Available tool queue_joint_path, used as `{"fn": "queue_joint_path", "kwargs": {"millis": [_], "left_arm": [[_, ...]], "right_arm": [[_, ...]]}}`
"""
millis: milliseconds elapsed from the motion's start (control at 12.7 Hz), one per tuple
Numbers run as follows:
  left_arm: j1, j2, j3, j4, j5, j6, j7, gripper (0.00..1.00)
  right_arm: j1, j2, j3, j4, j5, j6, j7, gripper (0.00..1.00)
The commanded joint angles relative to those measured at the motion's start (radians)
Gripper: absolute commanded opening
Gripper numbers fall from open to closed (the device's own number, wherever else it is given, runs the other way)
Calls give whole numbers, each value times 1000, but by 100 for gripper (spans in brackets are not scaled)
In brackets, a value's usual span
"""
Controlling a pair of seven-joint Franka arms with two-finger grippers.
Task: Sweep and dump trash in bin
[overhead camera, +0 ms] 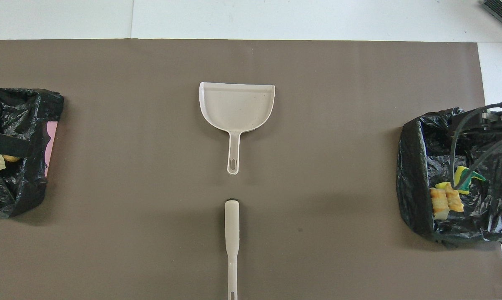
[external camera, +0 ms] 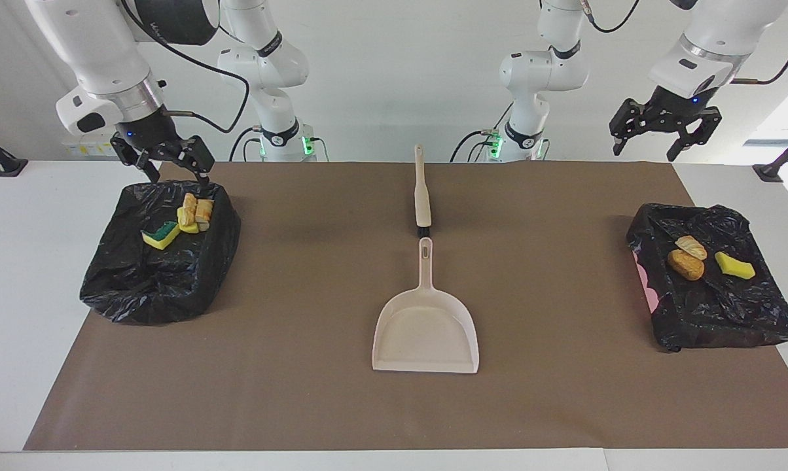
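The trash lies in two bins lined with black bags. The bin (external camera: 139,294) at the right arm's end holds a yellow-green sponge (external camera: 160,235) and golden-brown bread-like pieces (external camera: 194,212); these also show in the overhead view (overhead camera: 445,200). The bin (external camera: 728,327) at the left arm's end holds two bread-like lumps (external camera: 686,263) and a yellow sponge piece (external camera: 734,265). My right gripper (external camera: 178,176) is open and empty high above the robots' edge of its bin. My left gripper (external camera: 644,154) is open and empty, raised above the table near its bin.
A beige dustpan (external camera: 427,327) lies on the brown mat (external camera: 302,392) at mid-table, handle toward the robots. A beige brush (external camera: 423,196) lies in line with it, nearer the robots. In the overhead view they show as dustpan (overhead camera: 236,104) and brush (overhead camera: 232,233).
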Motion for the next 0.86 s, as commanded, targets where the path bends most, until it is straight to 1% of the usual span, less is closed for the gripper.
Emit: {"fn": "queue_joint_path", "kwargs": {"millis": [0,785], "left_arm": [[24,0,-16,12,-17,-18,-2,100],[24,-9,-16,-3,-20,-10,-19,100]], "right_arm": [[0,0,-2,7,18,1,19,100],[0,0,-2,7,18,1,19,100]]}}
